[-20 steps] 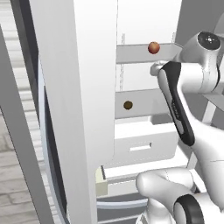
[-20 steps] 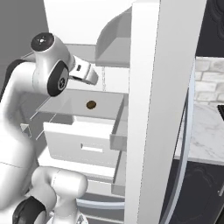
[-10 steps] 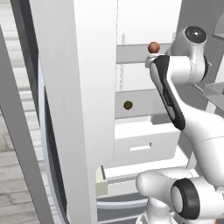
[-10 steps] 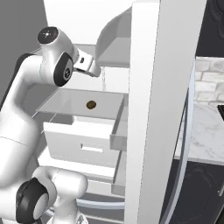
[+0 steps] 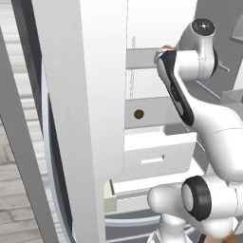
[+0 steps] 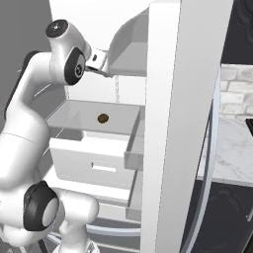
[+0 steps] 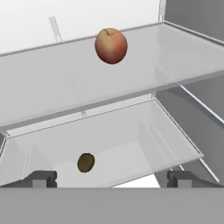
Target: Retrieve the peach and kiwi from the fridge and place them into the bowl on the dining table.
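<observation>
The fridge stands open with its white inside showing. In the hand view the reddish-orange peach rests on the upper glass shelf, ahead of and above my gripper. Both dark fingertips stand wide apart with nothing between them, so the gripper is open. The dark brown kiwi lies on the lower shelf, below the peach and slightly left. It also shows from the base as the kiwi and the kiwi. My forearm covers most of the peach in the left base view.
A white drawer under the kiwi's shelf is pulled out toward the base. The right fridge door stands open close beside the arm. A marble counter lies behind that door at the right.
The hand has risen and reached further into the fridge toward the upper shelf. In the left base view the arm now covers most of the peach. Both fruits have stayed put.
</observation>
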### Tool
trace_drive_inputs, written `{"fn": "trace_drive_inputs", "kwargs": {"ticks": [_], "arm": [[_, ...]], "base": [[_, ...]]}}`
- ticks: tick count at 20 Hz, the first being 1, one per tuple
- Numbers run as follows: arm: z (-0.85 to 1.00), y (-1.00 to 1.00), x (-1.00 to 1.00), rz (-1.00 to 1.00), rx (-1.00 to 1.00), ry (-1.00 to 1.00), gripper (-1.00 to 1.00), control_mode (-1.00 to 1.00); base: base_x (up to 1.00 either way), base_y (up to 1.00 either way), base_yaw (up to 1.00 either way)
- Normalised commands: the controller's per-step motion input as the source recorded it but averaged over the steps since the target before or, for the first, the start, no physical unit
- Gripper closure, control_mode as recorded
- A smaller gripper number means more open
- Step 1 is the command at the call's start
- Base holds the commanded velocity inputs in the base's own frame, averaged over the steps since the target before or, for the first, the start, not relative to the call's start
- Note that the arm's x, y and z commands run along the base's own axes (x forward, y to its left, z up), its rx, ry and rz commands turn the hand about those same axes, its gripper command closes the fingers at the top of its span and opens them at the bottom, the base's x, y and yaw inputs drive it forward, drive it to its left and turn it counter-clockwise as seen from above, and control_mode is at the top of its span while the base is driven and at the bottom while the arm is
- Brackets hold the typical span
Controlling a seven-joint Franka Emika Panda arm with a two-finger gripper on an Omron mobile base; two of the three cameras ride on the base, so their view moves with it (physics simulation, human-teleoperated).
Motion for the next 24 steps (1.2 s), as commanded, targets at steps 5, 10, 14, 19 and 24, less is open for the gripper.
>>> {"fn": "trace_drive_inputs", "kwargs": {"ticks": [5,10,14,19,24], "arm": [[0.01,-0.03,0.36,-0.04,-0.01,-0.02,-1.0,-1.0],[0.0,-0.13,0.36,-0.03,-0.01,-0.02,-1.0,-1.0],[0.0,-0.25,0.39,-0.02,0.0,0.0,-1.0,-1.0],[0.0,-0.28,0.41,-0.01,0.0,0.0,-1.0,-1.0],[0.0,-0.18,0.54,-0.01,0.0,0.0,-1.0,-1.0]], "base": [[0.0,0.0,0.0],[0.0,0.0,0.0],[0.0,0.0,0.0],[0.0,0.0,0.0],[0.0,0.0,0.0]]}}
